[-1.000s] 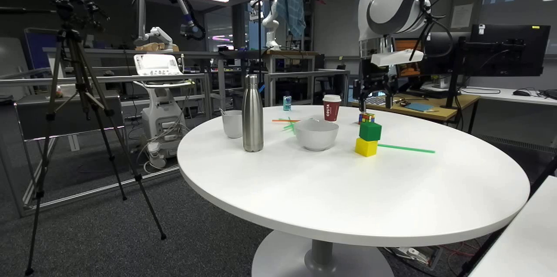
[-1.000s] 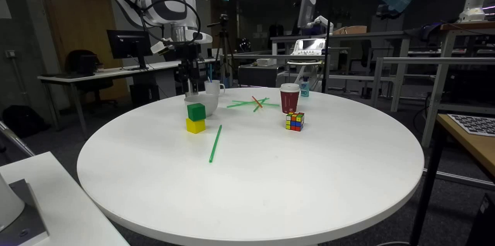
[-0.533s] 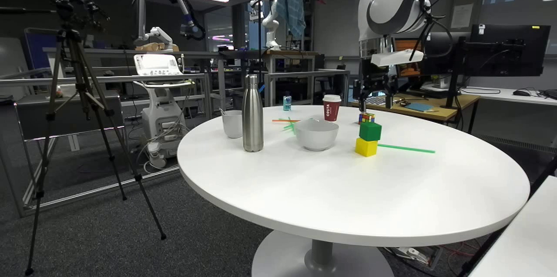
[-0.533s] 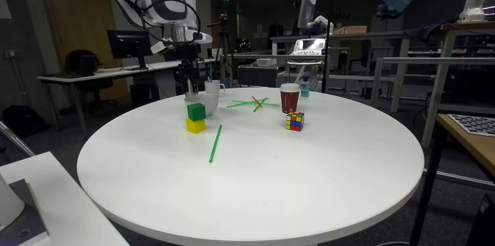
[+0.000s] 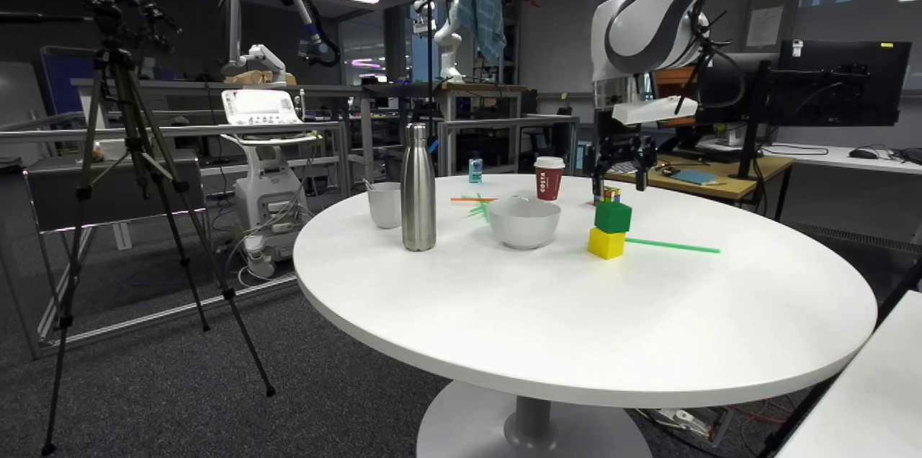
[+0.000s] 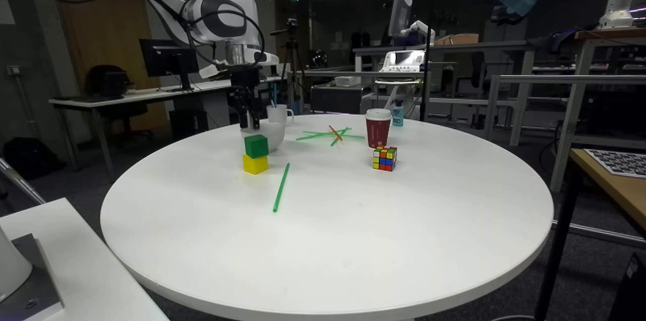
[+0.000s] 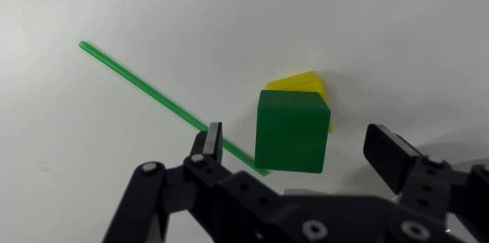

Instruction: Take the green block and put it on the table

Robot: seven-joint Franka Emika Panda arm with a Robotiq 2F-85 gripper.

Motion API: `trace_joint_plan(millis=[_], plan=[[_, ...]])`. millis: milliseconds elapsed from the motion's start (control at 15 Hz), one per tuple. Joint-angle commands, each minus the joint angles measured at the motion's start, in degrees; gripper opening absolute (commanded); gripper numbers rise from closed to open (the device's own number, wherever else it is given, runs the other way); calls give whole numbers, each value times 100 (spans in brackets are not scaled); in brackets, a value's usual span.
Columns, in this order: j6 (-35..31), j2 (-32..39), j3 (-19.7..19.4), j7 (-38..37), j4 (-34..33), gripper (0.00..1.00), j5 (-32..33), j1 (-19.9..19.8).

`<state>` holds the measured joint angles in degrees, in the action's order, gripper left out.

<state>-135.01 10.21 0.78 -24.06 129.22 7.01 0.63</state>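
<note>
Black, hinged, two-fingered gripper [image 7: 295,143]: hung over the small, cube-shaped yellow block [image 5: 606,243], jaws spread wide, holding nothing. In the wrist view they stood one to each side of the chunky, smooth-faced green block [image 7: 292,134], apart from it; in both exterior views they looked higher than its top.
Stack, done: only the lining-up, as I judged it; the green block was not yet gripped.
Stack, to do: lowering around the green block, closing, lifting it clear of the yellow block and setting it on the large, round, smooth white table [image 6: 343,240].
Green block, place: rested on top of the yellow block, touching it, so not on the table.
Green block, looks: was deep green, cube-like, with flat unmarked faces and slightly softened edges (wood or plastic, I could not tell). It sat level, a little off-centre and turned against the yellow block, so a clumsy sideways touch would probably have shifted both.
Thin, straight, glossy green stick [image 6: 281,188]: lay near the yellow block, not touching it.
Round, smooth white bowl [image 5: 524,222]: stood also near the yellow block.
Many-coloured puzzle cube [image 6: 385,159]: sat well apart from the yellow block.
</note>
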Motion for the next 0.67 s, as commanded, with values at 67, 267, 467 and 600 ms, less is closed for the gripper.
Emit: trace_joint_plan(millis=[67, 267, 467, 600], plan=[[-407, 247, -140, 147, -67, 100, 41, 80], [-580, 331, -179, 182, -66, 100, 51, 95], [-666, 380, -194, 240, -63, 100, 16, 101], [-678, 409, -190, 269, -71, 100, 7, 105]])
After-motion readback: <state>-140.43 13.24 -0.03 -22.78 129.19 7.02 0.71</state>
